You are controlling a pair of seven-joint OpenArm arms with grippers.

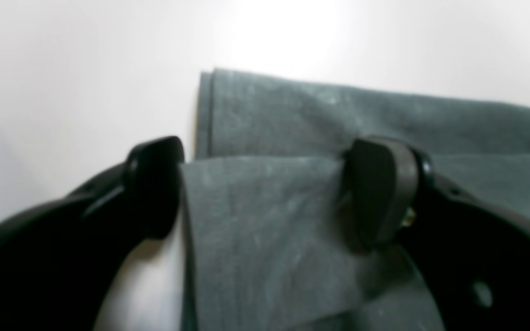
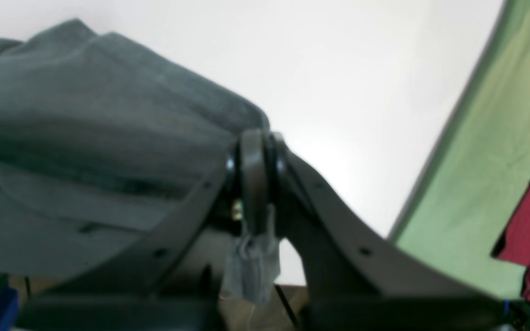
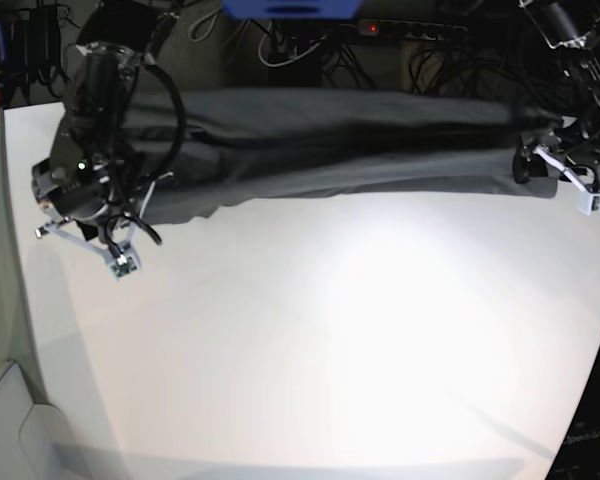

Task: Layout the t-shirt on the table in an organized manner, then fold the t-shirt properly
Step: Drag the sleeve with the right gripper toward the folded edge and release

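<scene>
T-shirt [image 3: 340, 140] in dark charcoal grey stretches in a long, folded band across the far side of the white table [image 3: 330, 340], spanning nearly the full width between the two arms. At the band's end on the base view's right, the left gripper [image 1: 265, 188] stands with its jaws spread wide, one black finger [image 1: 154, 184] over bare tabletop at the cloth's edge and the other pad resting on the fabric; a folded layer lies between them, not pinched. At the opposite end, the right gripper [image 2: 256, 184] has its jaws pressed together on a small tuft of the shirt's fabric, with the bunched garment rising to one side. Green and red cloth [image 2: 499, 161] show beyond the table's edge in the right wrist view.
</scene>
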